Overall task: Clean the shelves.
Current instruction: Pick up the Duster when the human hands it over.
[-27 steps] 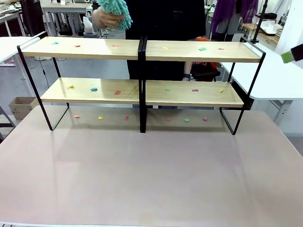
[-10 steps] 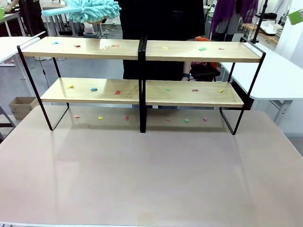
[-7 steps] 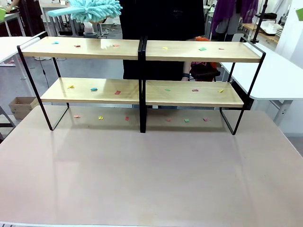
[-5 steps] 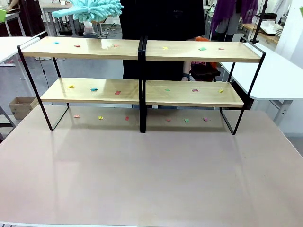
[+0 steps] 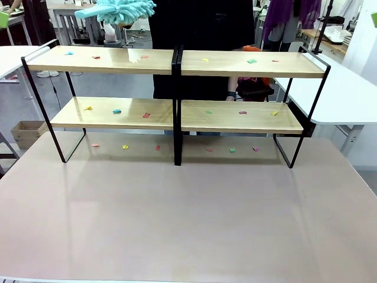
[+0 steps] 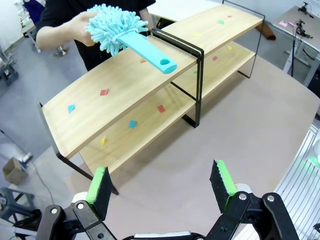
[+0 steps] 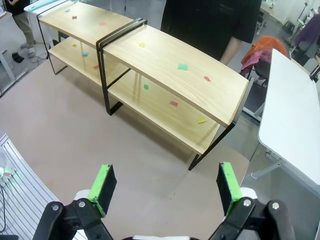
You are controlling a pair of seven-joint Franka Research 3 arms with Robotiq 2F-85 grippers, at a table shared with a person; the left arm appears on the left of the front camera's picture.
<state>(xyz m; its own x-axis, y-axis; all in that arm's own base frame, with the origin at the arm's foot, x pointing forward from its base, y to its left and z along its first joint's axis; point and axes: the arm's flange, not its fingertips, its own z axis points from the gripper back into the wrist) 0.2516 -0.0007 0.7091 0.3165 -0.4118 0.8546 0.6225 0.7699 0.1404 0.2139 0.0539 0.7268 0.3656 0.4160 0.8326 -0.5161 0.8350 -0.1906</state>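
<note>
The shelves (image 5: 176, 106) stand along the far edge of the table (image 5: 188, 224) and span nearly its full width. Coloured paper scraps (image 5: 116, 111) lie on all four boards and on the table beneath them. A person's hand (image 6: 82, 27) holds a teal microfibre duster (image 6: 131, 41) above the left upper board. The left gripper (image 6: 159, 182) and the right gripper (image 7: 165, 185) hang above the table, each with its fingers spread apart.

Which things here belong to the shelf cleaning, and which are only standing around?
For the job: shelves, coloured scraps on them, teal duster in the person's hand.
Standing around: cardboard box, white side table.
</note>
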